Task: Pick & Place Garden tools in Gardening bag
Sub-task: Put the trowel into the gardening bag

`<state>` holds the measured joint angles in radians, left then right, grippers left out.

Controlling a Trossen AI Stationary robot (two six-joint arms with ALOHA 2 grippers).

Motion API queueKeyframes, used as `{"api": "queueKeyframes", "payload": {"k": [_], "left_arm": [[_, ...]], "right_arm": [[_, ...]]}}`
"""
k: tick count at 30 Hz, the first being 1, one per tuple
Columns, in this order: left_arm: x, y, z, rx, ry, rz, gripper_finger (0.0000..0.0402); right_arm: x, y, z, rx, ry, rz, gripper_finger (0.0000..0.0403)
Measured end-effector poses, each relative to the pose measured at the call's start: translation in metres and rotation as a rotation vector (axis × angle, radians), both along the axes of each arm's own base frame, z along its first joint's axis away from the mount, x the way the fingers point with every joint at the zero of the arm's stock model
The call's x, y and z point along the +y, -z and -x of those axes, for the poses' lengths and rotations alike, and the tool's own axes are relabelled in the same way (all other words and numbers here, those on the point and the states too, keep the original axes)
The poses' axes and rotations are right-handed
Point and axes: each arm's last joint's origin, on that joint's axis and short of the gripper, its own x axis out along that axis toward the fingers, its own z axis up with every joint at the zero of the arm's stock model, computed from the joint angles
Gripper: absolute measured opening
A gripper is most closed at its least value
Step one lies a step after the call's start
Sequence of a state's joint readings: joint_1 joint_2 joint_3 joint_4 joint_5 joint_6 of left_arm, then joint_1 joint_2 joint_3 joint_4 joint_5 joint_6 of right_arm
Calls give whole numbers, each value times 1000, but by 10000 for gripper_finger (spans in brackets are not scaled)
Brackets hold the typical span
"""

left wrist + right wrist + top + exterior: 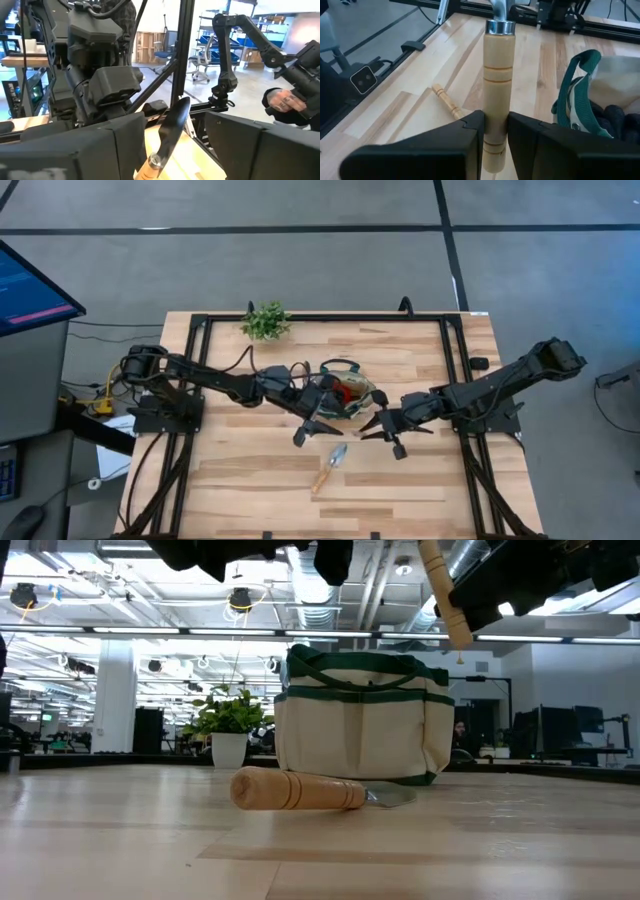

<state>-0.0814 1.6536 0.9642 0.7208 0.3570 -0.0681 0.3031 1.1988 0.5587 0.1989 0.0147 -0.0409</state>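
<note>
The beige gardening bag (348,385) with green trim stands mid-table, with a red-and-black tool (340,389) and dark tools inside. My right gripper (495,125) is shut on a wooden-handled garden tool (497,60), held in the air beside the bag. Its metal head (175,117) rises between the fingers of my left gripper (175,150). That gripper is open and stands on either side of the tool's neck. Another trowel (330,465) lies flat on the table near the front, also seen in the low view (300,790). My right gripper pinches the wooden handle between its two fingers, low on the handle near its free end (495,107). The fingers come from the table's right side, slanting a little down, and lie across the handle. The tool is lifted clear, tilted, head up, handle end (458,635) lowest.
A green potted plant (266,320) stands at the table's far edge, left of the bag. A dark frame (200,320) runs round the tabletop. Beyond the table a person's hand (282,100) shows. Bare wood lies at the near left and near right.
</note>
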Motion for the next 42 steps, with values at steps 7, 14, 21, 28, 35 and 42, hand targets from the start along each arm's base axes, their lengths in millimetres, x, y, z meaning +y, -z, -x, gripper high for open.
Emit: {"api": "queueKeyframes", "payload": {"k": [7, 14, 21, 28, 35, 42], "left_arm": [[0, 4, -2, 16, -1, 7, 181], [0, 5, -3, 13, -13, 10, 173], [0, 13, -11, 20, -20, 22, 167], [0, 13, -22, 13, -25, 25, 145], [0, 10, -21, 7, -21, 25, 99], [0, 10, -21, 6, -18, 25, 47]], "right_arm": [[-1, -1, -1, -10, 1, 7, 51], [-1, -2, -1, -24, 1, 3, 51], [-1, -2, -1, -29, 7, 8, 51], [-1, -2, -1, -29, 9, 9, 51], [-1, -2, -1, -27, 9, 12, 51], [-1, -2, -1, -27, 10, 16, 51]]}}
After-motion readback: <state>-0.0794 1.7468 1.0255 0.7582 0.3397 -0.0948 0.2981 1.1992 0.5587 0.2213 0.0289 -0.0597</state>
